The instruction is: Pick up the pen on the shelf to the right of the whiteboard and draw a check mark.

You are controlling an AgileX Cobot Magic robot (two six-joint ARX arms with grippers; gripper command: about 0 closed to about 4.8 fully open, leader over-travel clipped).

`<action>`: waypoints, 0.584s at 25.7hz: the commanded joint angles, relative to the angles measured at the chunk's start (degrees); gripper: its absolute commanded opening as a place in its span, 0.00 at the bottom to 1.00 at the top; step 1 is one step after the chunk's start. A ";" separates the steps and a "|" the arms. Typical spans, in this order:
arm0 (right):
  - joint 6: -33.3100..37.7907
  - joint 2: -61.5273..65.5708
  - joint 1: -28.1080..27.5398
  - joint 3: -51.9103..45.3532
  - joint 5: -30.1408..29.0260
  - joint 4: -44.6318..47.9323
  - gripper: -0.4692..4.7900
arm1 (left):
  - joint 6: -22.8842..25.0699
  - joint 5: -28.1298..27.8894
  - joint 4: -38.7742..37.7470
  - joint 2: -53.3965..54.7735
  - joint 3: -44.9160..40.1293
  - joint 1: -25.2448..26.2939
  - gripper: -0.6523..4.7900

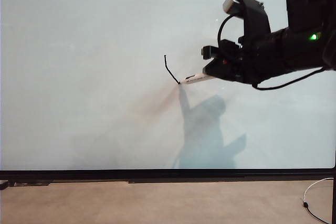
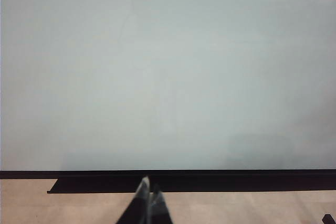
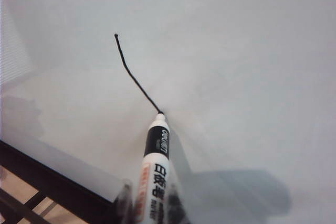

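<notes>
While right gripper (image 1: 207, 73) clamps pen (image 3: 156, 174), left gripper (image 2: 148, 203) closed, label unreadable

The right gripper (image 1: 210, 69) reaches in from the right and holds the pen (image 1: 195, 79) nearly level, its tip touching the whiteboard (image 1: 84, 77) at the lower end of a short black stroke (image 1: 169, 70), the arm's shadow falling below.

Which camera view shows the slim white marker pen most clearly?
The right wrist view: the slim white marker pen fills the foreground, label readable, tip on the black line. The exterior view shows it small in the right gripper. The left wrist view misses it.
</notes>
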 commanded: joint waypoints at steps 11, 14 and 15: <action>-1.99 -5.53 -0.24 -0.26 2.97 -2.62 0.08 | 0.26 0.02 0.72 0.04 0.17 0.00 0.11; -2.40 -6.58 -0.24 -0.79 3.52 -2.93 0.08 | 0.26 0.00 0.74 0.04 0.17 0.00 0.11; -2.60 -6.82 -0.24 -0.81 3.56 -3.06 0.08 | 0.26 0.02 0.74 0.04 0.17 0.00 0.11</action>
